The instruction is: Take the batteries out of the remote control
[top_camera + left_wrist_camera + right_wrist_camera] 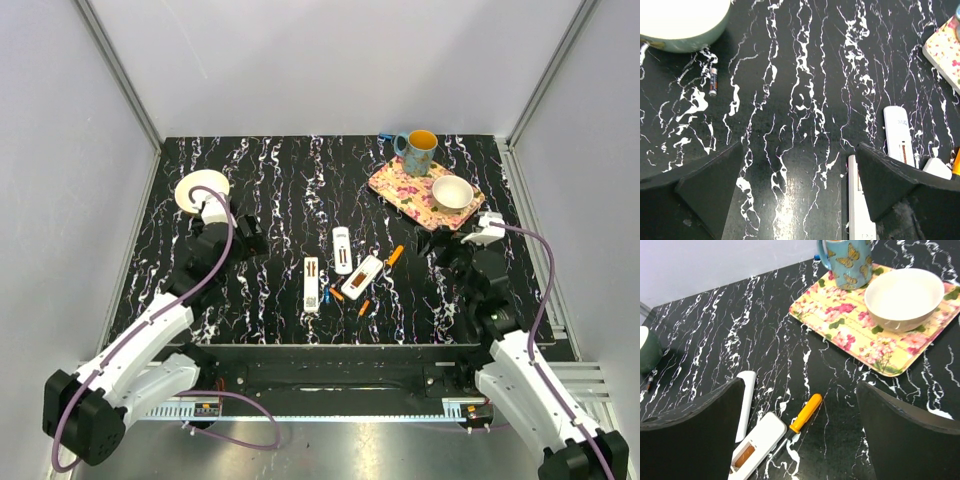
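both arms low over black marbled table [270,190], nothing held. left gripper [799,160]: jaws spread wide, empty, over bare tabletop l of centre. right gripper [800,390]: likewise released, wide, empty, r of centre, near floral tray [840,320].

3 white remotes at centre, close together. left remote [311,284] lies lengthwise, back open. mid remote [342,250] just beyond it, also lengthwise. slanted remote [362,277] to the r, back open, brownish bay showing. can't tell if any cells sit inside the bays.

loose batteries on table by the remotes: orange battery [337,294] and blue battery [327,298] btw left and slanted remotes. 2nd orange battery [364,307] just nearside of slanted remote. orange-handled screwdriver [805,413] beside slanted remote, tip toward it.

far l: white bowl [682,22] w/ green outside, small dark cylinder [713,81] near it. on tray: butterfly mug [847,262] and white dish [902,297], side by side.
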